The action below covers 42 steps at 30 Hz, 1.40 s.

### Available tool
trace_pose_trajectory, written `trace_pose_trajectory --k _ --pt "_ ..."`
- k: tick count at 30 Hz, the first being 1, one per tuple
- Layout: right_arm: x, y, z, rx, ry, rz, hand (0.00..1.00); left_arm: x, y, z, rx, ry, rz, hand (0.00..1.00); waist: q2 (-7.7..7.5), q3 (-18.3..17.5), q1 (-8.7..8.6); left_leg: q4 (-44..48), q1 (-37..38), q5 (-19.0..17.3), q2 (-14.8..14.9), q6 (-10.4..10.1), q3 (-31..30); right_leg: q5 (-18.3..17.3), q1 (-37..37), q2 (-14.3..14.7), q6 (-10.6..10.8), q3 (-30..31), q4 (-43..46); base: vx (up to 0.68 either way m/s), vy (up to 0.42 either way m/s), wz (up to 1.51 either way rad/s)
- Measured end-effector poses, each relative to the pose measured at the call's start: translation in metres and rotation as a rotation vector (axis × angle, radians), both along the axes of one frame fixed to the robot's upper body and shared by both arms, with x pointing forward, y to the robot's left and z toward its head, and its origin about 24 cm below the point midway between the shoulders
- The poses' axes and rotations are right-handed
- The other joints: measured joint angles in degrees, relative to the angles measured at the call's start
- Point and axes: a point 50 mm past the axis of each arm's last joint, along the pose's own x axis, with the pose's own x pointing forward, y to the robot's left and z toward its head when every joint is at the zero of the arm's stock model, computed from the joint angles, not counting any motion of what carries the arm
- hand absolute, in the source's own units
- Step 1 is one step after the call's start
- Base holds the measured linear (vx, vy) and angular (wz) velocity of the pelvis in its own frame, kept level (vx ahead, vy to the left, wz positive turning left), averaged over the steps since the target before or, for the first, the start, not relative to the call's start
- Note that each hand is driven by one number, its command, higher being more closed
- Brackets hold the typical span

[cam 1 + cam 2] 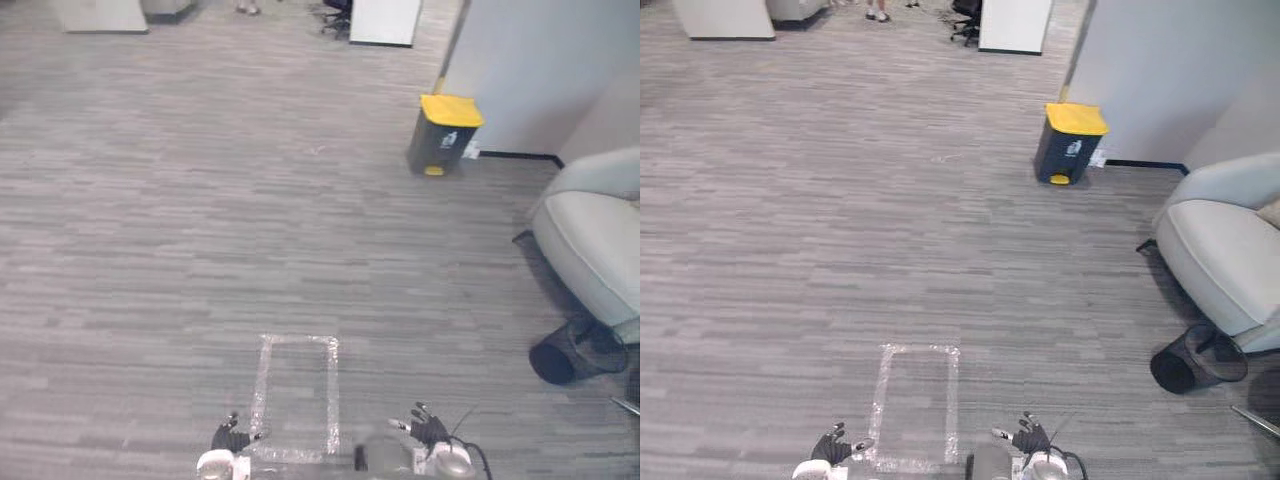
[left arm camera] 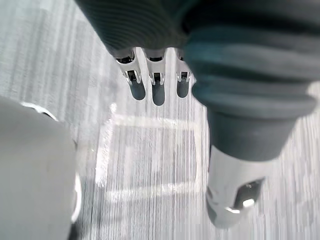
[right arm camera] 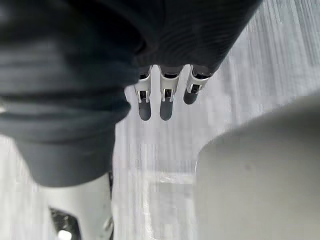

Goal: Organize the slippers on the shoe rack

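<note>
Left hand (image 1: 230,437) and right hand (image 1: 428,430) hang low, fingers straight and loose, either side of the clear-tape rectangle (image 1: 333,395) on the grey carpet floor (image 1: 200,230), likely a start mark. Both palms are empty; the slippers and shoe rack must lie elsewhere, so turn first.

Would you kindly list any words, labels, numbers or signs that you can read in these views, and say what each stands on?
No text here can be read.
Dark pedal bin with a yellow lid: a pale mark on its front, too small to read.
Small white tag at the wall's foot beside it: too blurred to read.
</note>
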Motion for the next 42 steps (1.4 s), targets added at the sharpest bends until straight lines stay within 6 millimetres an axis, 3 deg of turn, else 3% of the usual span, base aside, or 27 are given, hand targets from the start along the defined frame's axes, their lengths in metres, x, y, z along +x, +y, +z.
trace_pose_trajectory --k 1,2,3,5,6,7,9,11,13,16,17,18,19,21,24,27,29,31,33,34,35,36,37,38,40,41,42 --pt "-0.001 0.0 0.0 0.0 0.0 0.002 0.0 -0.002 0.001 0.0 0.006 0.008 -0.017 0.0 -0.56 -0.32 -0.06 -1.79 2.08 0.02 -1.0 -1.5 0.41 7.58 0.31 0.51 -1.18 -0.39 -9.96 0.48 -0.128 -0.09" --pt "0.0 -0.002 0.0 0.0 -0.004 -0.006 0.0 -0.004 -0.002 -0.002 0.004 0.025 -0.028 0.0 0.46 -0.3 -0.25 -2.57 3.28 -0.19 -0.22 -1.9 -0.26 8.03 0.91 1.34 -3.56 -1.06 -9.55 0.61 -0.138 -0.27" --pt "0.0 -0.007 0.001 -0.017 -0.002 -0.003 0.0 -0.006 -0.008 -0.004 -0.015 0.04 -0.043 0.0 2.64 -0.96 0.01 -1.26 3.38 0.7 1.43 -2.99 -1.06 7.16 1.71 2.98 -4.69 -0.91 -9.84 0.53 -0.137 -0.36" --pt "0.0 -0.013 0.002 -0.021 -0.004 -0.037 0.0 -0.003 -0.019 -0.004 -0.035 0.033 -0.051 0.0 3.86 -0.98 0.01 6.01 0.84 1.37 2.29 -3.64 -2.56 5.23 2.45 3.69 -5.36 -0.52 -9.93 0.58 -0.158 -0.3" --pt "0.002 -0.015 0.003 -0.027 -0.011 -0.045 0.0 0.002 -0.02 -0.003 -0.039 0.018 -0.044 0.0 4.78 -0.48 -0.18 17.46 -3.27 2.49 3.92 -4.97 -4.13 4.43 5.64 4.36 -5.9 -0.1 -11.85 0.31 -0.081 -0.08" --pt "0.002 -0.015 0.003 -0.028 -0.01 -0.044 0.0 0.003 -0.021 -0.003 -0.04 0.014 -0.039 0.0 4.85 -0.4 -0.33 21.28 -4.61 3.3 4.46 -4.91 -4.58 4.23 6.54 4.49 -6.01 0.04 -12.59 0.48 -0.062 -0.16" --pt "-0.003 -0.012 0.001 -0.023 0.011 -0.04 0.0 0.011 -0.023 0.003 -0.044 -0.044 -0.022 0.0 4.13 0.03 0.82 43.63 -12.4 2.82 8.13 -4.61 -3.73 3.38 15.77 5.91 -7.34 3.26 -17.89 0.5 0.001 -0.54" --pt "-0.003 -0.006 0.0 -0.012 0.012 -0.045 0.0 0.013 -0.023 0.004 -0.041 -0.055 -0.022 0.0 3.66 -0.17 1.34 45.27 -15.23 1.45 9.07 -2.32 -0.72 2.96 19.86 5.88 -7.54 6.8 -20.31 0.37 0.068 -0.95" --pt "0.0 -0.002 0.0 -0.002 0.009 -0.046 0.0 0.014 -0.023 0.005 -0.041 -0.061 -0.025 0.0 3.61 -0.22 1.52 40.73 -18.49 -0.16 8.94 -1.6 0.54 2.74 21.88 5.38 -7.06 11.13 -21.77 0.32 0.116 -1.16" --pt "0.0 -0.003 0.0 -0.004 0.015 -0.05 0.0 0.018 -0.026 0.006 -0.032 -0.065 -0.072 0.0 2.72 0.03 1.62 20.95 -20.63 0.0 3.35 -2.28 -4.81 2.04 23.48 2.31 -5.05 17.41 -22.08 0.29 0.198 -1.18" --pt "-0.005 -0.006 -0.002 -0.01 0.032 -0.055 0.0 0.018 -0.027 0.005 -0.027 -0.067 -0.107 0.0 2.69 -0.16 1.62 9.13 -20.04 4.33 0.13 -3.7 -12.34 1.46 23.32 1.03 -3.34 20.65 -22.18 0.3 0.344 -1.33" --pt "-0.007 -0.01 -0.003 -0.021 0.043 -0.052 0.0 0.017 -0.031 0.004 -0.033 -0.058 -0.126 0.0 3.85 -0.56 1.66 1.92 -20.06 11.53 -0.1 -5.55 -18.21 1.12 22.89 1.37 -1.31 23.28 -22.57 0.31 0.372 -1.64" --pt "-0.008 -0.011 -0.004 -0.024 0.053 -0.052 0.0 0.018 -0.03 0.004 -0.029 -0.055 -0.132 0.0 3.96 -1.0 1.82 1.69 -19.84 14.95 0.0 -5.39 -17.34 1.1 22.7 1.14 -0.03 25.58 -23.37 0.25 0.328 -1.39" --pt "-0.007 -0.006 -0.004 -0.01 0.051 -0.046 0.0 0.019 -0.025 0.003 -0.008 -0.036 -0.157 0.0 2.11 -0.98 1.58 0.66 -18.03 14.56 -0.14 -4.24 -12.85 4.32 21.87 -0.66 3.66 27.82 -24.79 0.2 0.253 -1.12" --pt "-0.012 -0.001 -0.007 0.002 0.07 -0.049 0.0 0.018 -0.017 0.002 0.023 -0.019 -0.201 0.0 0.95 -1.16 1.58 -0.66 -14.55 13.54 -0.07 -2.56 -6.32 8.18 21.06 -1.81 5.52 30.09 -26.49 0.09 0.244 -1.2" --pt "-0.013 -0.002 -0.007 0.0 0.071 -0.049 0.0 0.014 -0.015 0.001 0.036 0.005 -0.232 0.0 0.93 -1.39 1.34 -3.83 -12.0 13.36 -0.2 -2.26 -1.71 9.9 18.54 -1.88 6.15 31.67 -26.16 -0.01 0.097 -1.13" --pt "-0.011 -0.004 -0.006 -0.006 0.066 -0.046 0.0 0.019 -0.015 0.002 0.043 0.0 -0.25 0.0 0.73 -1.39 1.39 -4.23 -12.28 13.1 -0.02 -1.82 1.51 11.14 15.56 -1.74 6.36 29.05 -25.7 -0.09 0.049 -1.21" --pt "-0.01 -0.01 -0.004 -0.024 0.059 -0.037 0.0 0.018 -0.018 0.001 0.034 0.009 -0.245 0.0 1.57 -0.94 1.47 -3.64 -12.69 12.86 1.02 -1.02 5.96 12.26 12.38 -2.49 3.8 14.53 -24.62 -0.15 -0.044 -1.23" --pt "-0.007 -0.011 -0.003 -0.029 0.045 -0.033 0.0 0.021 -0.023 0.002 0.021 -0.001 -0.243 0.0 1.49 -0.84 1.24 -2.83 -12.12 12.15 0.43 -0.54 9.26 8.01 9.89 -4.59 1.66 3.1 -19.28 -0.13 -0.099 -0.81" --pt "-0.007 -0.012 -0.003 -0.032 0.045 -0.033 0.0 0.021 -0.023 0.002 0.02 -0.003 -0.243 0.0 1.53 -0.78 1.26 -2.46 -11.95 12.04 0.29 -0.48 9.78 7.8 9.79 -5.09 1.93 1.5 -18.97 -0.16 -0.047 -1.02" --pt "-0.011 -0.017 -0.003 -0.044 0.056 -0.03 0.0 0.023 -0.032 0.002 -0.006 -0.01 -0.235 0.0 2.92 -0.83 1.53 -2.01 -11.76 9.5 -1.72 -0.55 5.89 9.73 10.78 -4.46 1.8 1.17 -22.58 -0.11 0.02 -0.78" --pt "-0.01 -0.018 -0.003 -0.05 0.055 -0.028 0.0 0.022 -0.034 0.002 -0.014 -0.007 -0.229 0.0 3.63 -1.15 1.84 -2.51 -11.95 9.47 -1.71 -0.44 4.87 10.51 11.29 -3.85 1.85 1.74 -24.21 -0.14 0.001 -1.13" --pt "-0.01 -0.025 -0.002 -0.073 0.062 -0.02 0.0 0.014 -0.038 -0.001 -0.037 0.008 -0.2 0.0 5.83 -2.16 2.56 -3.4 -11.91 9.98 0.0 -0.15 6.03 10.9 12.14 -3.08 0.44 0.2 -24.52 -0.08 -0.044 -0.88" --pt "-0.008 -0.024 -0.002 -0.073 0.059 -0.011 0.0 0.013 -0.037 -0.001 -0.033 0.004 -0.196 0.0 4.58 -2.52 2.48 -3.52 -11.29 10.31 -0.4 -0.28 8.25 5.32 12.06 -5.06 0.25 -4.44 -18.08 -0.07 -0.125 -1.1" --pt "-0.016 -0.022 -0.005 -0.065 0.086 -0.017 0.0 0.013 -0.034 -0.001 -0.023 0.009 -0.202 0.0 4.53 -2.51 2.5 -3.64 -10.24 10.26 -0.12 -1.04 8.9 6.17 14.0 -4.04 0.49 -3.16 -23.44 -0.03 -0.13 -0.78" --pt "-0.017 -0.024 -0.005 -0.072 0.09 -0.018 0.0 0.009 -0.035 -0.002 -0.029 0.016 -0.203 0.0 5.05 -2.87 3.18 -3.53 -10.45 11.07 1.0 -1.17 8.96 9.81 15.65 -1.23 -0.38 -0.7 -29.13 -0.02 -0.1 -0.71" --pt "-0.018 -0.023 -0.006 -0.07 0.092 -0.02 0.0 0.01 -0.034 -0.002 -0.026 0.014 -0.204 0.0 4.68 -2.63 3.27 -3.39 -10.4 11.55 1.36 -1.56 9.08 10.36 15.88 -0.59 -0.25 0.15 -30.12 -0.02 -0.078 -0.7"
